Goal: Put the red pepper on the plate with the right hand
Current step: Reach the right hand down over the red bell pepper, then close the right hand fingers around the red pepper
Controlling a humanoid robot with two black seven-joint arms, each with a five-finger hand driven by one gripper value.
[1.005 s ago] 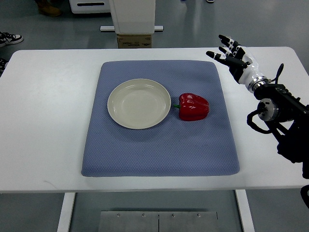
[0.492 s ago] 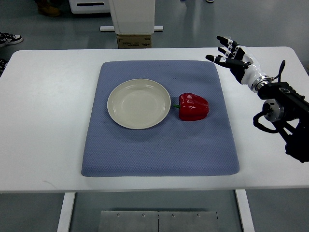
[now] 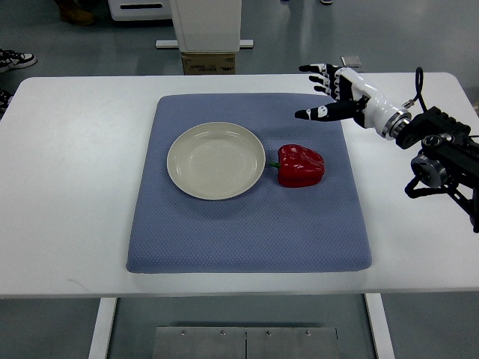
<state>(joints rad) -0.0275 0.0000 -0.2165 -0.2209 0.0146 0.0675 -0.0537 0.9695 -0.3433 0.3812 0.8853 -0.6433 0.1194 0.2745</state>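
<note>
Over the far right corner of the blue mat (image 3: 247,224), the right robot hand (image 3: 333,93) hangs with its fingers spread wide and nothing in its grasp, its arm entering from the right edge. The red pepper (image 3: 301,165) lies on the mat nearer the robot than the robot hand, just beside the right rim of the plate (image 3: 215,160), its green stem pointing toward the plate and seeming to touch or nearly touch the rim. The plate holds nothing. The step in hand looks like the approach, with the grasp not yet made. The next move calls for bringing the open fingers down over the pepper, closing around its body, then lifting and carrying it a short way left onto the plate. No left arm shows on the white worktop (image 3: 67,187).
</note>
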